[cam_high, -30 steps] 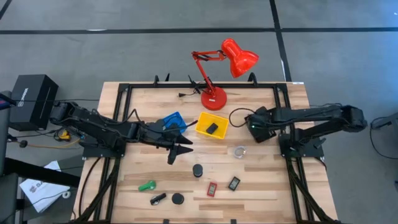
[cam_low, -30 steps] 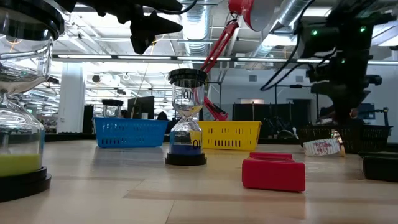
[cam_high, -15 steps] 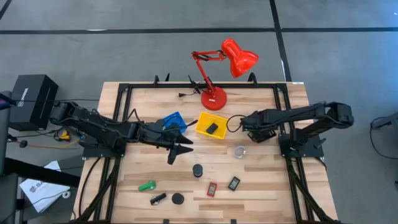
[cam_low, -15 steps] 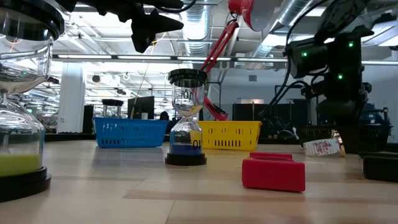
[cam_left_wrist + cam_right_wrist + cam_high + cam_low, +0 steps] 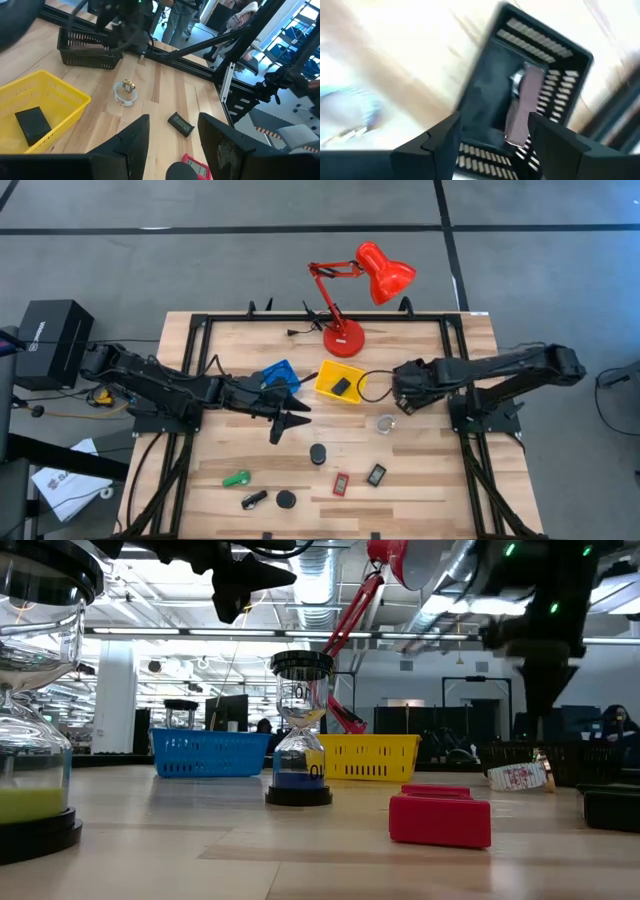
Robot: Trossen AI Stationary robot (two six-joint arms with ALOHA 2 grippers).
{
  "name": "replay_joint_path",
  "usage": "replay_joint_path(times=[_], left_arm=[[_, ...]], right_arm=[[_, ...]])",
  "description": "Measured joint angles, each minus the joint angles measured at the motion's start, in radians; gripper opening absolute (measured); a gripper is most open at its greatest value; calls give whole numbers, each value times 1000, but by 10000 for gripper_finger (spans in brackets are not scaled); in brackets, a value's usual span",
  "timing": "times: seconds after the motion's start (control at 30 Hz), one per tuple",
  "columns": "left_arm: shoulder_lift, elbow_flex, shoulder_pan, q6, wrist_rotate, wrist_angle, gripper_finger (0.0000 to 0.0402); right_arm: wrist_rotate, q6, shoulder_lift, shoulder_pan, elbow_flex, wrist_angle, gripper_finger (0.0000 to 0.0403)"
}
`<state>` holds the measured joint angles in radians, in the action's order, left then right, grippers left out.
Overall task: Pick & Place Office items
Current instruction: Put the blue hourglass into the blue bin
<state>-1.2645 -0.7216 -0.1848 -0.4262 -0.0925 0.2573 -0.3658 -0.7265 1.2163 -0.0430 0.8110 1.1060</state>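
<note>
Since the earlier frames the right arm had swung back over the black basket (image 5: 530,95) at the right of the yellow tray (image 5: 340,381), while the left arm had not shifted. The right gripper (image 5: 492,135) hovered above that basket with its jaws spread wide and nothing between them; a pale, flat item (image 5: 524,107) lay inside the basket below, though blur hid what it was. The left gripper (image 5: 172,135) hung above the counter (image 5: 420,480) just left of the yellow tray, near the blue tray (image 5: 275,372), its jaws partly apart and empty. One dark block (image 5: 342,386) already sat in the yellow tray. The clear ring (image 5: 386,423) lay just in front of the tray's right corner, the black disc (image 5: 317,453) farther forward, then the red rectangle (image 5: 341,483) and a dark block (image 5: 376,475) beside it, with the green clip (image 5: 236,478) and another black disc (image 5: 287,499) well to the front left. Judging from this, most pieces remained to be sorted. The risk ahead was the right arm swinging fast: a descent toward the ring could clip the basket rim or knock the thin ring away, since it offers little to pinch. The red lamp (image 5: 362,280) behind the tray could also be struck by a high reach.
</note>
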Motion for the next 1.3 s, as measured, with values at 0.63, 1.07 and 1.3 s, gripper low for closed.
replay_joint_path(times=[0.63, 1.07, 1.3], left_arm=[[0, 0, -18, 25, 1, 52, 163], [0, 0, -94, 55, 1, 108, 163], [0, 0, -111, 57, 0, 138, 163]], right_arm=[[-90, 282, -296, -639, -327, -811, 219], [-107, 319, -282, -675, -468, -1150, 219], [-107, 319, -281, -675, -466, -1154, 219]])
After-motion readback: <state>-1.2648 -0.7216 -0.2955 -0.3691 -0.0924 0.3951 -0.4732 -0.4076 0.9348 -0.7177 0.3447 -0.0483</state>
